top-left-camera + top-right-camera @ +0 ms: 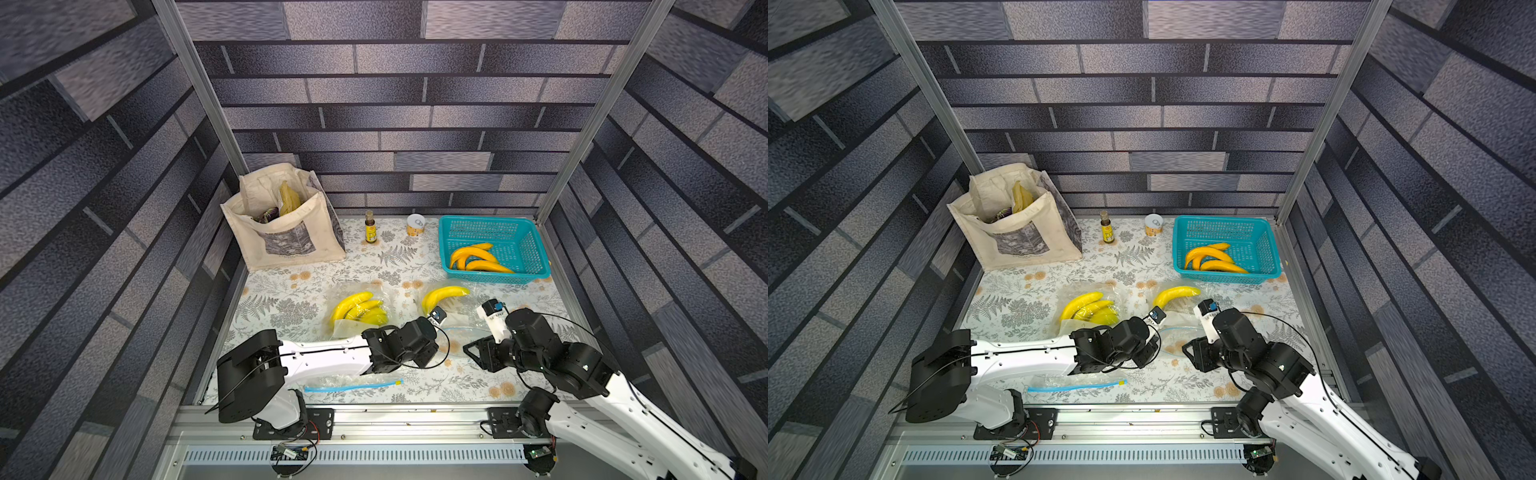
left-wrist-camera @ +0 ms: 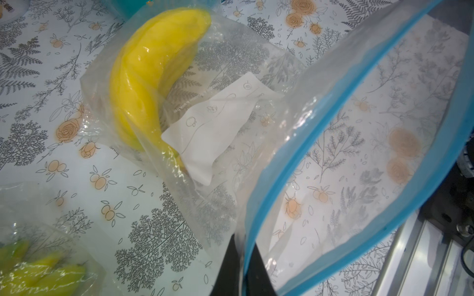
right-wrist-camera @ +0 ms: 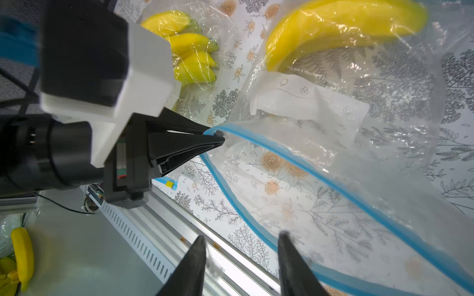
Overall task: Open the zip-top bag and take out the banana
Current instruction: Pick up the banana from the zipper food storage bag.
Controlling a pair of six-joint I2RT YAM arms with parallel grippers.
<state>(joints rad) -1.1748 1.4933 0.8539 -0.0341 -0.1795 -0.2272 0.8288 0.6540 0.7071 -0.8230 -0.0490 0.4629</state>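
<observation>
The zip-top bag (image 3: 384,143) lies on the flowered table (image 1: 299,291), in front of the teal basket (image 1: 536,245). Its long axis runs from me toward the back wall, with the closed end far off and the mouth facing my base rail. The mouth gapes, and its blue zip strip (image 3: 307,171) forms a loop.

The banana (image 1: 444,294) sits inside at the far end, under the plastic. It lies across the bag, roughly left to right, with its back arching away from me. One end points toward the basket and the other bends down toward my left side.

My left gripper (image 3: 218,137) has its fingers pinched tight on the zip strip at the left side of the mouth. My right gripper (image 3: 242,235) has its fingers apart at the near lip. The strip passes by one fingertip, and I cannot tell whether it touches.
</observation>
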